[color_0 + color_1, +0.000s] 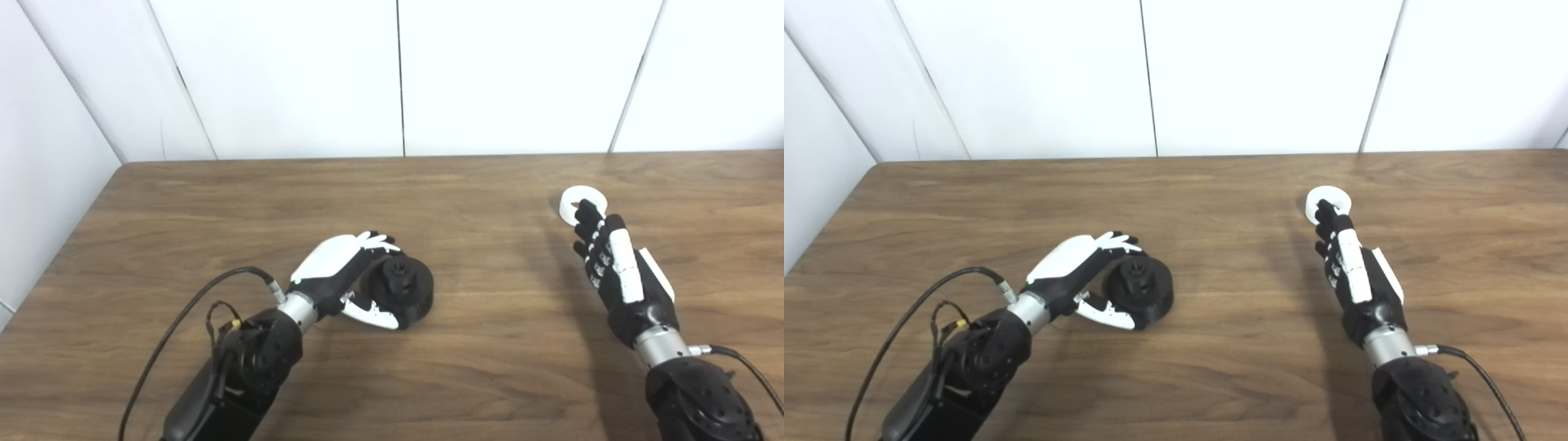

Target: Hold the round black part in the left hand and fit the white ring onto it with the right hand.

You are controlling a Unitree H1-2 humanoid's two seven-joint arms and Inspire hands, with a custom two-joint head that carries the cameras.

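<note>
Wood grain runs across the brown worktop (465, 380), which meets white wall panels (275, 73) at its far edge. The left hand (343, 272) lies low near the front left, its arm coming in from the bottom edge with a black cable (184, 312) looping beside the wrist. Its fingers (376, 240) curve over the far side of the round black part (404, 288) while the thumb (373, 315) reaches along the near side — the hand is wrapped around the part, touching it on both sides. The part sits on the worktop, a squat disc with a raised hub in the middle of its top face; whether it is lifted at all cannot be told from either view.

Well apart, on the right side of the worktop, the right hand (1356, 269) stretches away from the robot, its fingers close together and extended toward the white ring (1328, 202). The ring rests flat on the wood — the fingertips (1324, 211) overlap its near edge in the views, but the hand is open and held above it, not touching it. The thumb of this hand lies along the side of the palm.
</note>
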